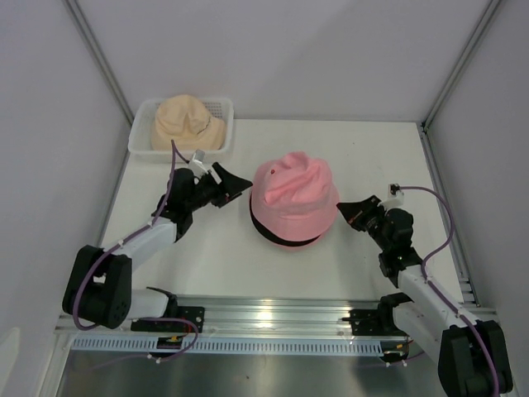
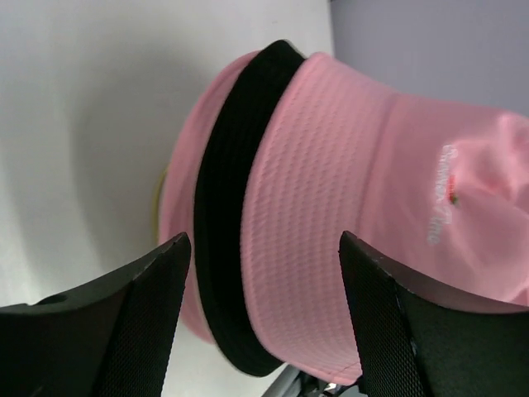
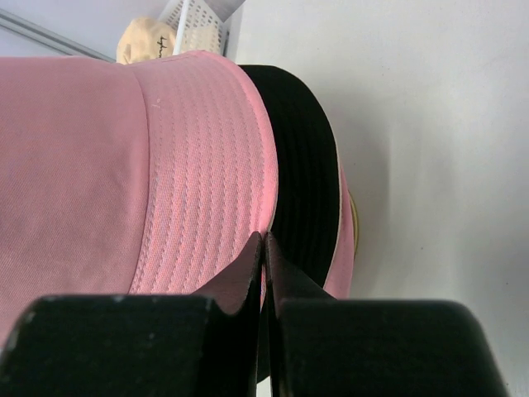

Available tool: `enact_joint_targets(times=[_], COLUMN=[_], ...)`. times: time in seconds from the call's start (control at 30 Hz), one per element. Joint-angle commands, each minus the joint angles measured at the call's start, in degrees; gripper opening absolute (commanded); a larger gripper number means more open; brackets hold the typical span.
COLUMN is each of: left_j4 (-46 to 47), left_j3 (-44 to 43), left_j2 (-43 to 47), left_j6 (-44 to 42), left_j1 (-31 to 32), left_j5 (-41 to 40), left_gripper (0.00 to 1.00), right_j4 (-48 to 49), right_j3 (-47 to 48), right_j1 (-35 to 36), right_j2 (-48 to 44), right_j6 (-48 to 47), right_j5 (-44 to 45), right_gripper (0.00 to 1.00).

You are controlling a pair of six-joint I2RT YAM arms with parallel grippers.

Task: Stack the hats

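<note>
A pink hat [image 1: 293, 188] sits on top of a black hat [image 1: 285, 240] in the middle of the desk [image 1: 215, 256]. The left wrist view shows a second pink brim [image 2: 175, 207] under the black one. A beige hat [image 1: 188, 122] lies in the white basket [image 1: 142, 142] at the far left corner. The left hand [image 1: 238, 184] is just beside the stack with its fingers apart. The right hand [image 3: 264, 248] has its fingers pressed together at the top hat's brim. Whether cloth is caught between them cannot be told.
</note>
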State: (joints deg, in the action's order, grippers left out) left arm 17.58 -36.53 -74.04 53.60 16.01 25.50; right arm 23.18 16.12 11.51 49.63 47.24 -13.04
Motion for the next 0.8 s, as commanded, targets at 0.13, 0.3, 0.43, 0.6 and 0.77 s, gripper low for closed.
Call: enact_joint_targets(times=[0.13,0.3,0.43,0.6,0.77], left_j4=[24.4,26.3,27.2,28.9,29.9], left_j3=[0.3,-0.3,-0.7,-2.0,-3.6], left_j2=[-6.2,-10.4,-12.0,-13.3,-15.4], left_j6=[9.4,8.4,6.9,5.5,6.2], left_j1=[0.7,1.0,1.0,1.0,1.7], left_j5=[8.9,9.3,9.1,9.8,11.0], left_gripper=[0.73,0.72,0.72,0.63,0.47], right_j4=[3.2,3.9,3.9,4.4,5.6], right_j3=[-0.8,0.1,0.8,1.9,2.9], right_j1=[-0.3,0.0,0.1,0.4,0.6], right_j2=[3.0,4.4,5.7,7.7,9.8], right_j6=[-3.0,-2.9,-3.1,-3.1,-2.9], right_j5=[1.5,1.1,0.9,0.4,0.1], right_gripper=[0.0,0.0,0.0,0.0,0.0])
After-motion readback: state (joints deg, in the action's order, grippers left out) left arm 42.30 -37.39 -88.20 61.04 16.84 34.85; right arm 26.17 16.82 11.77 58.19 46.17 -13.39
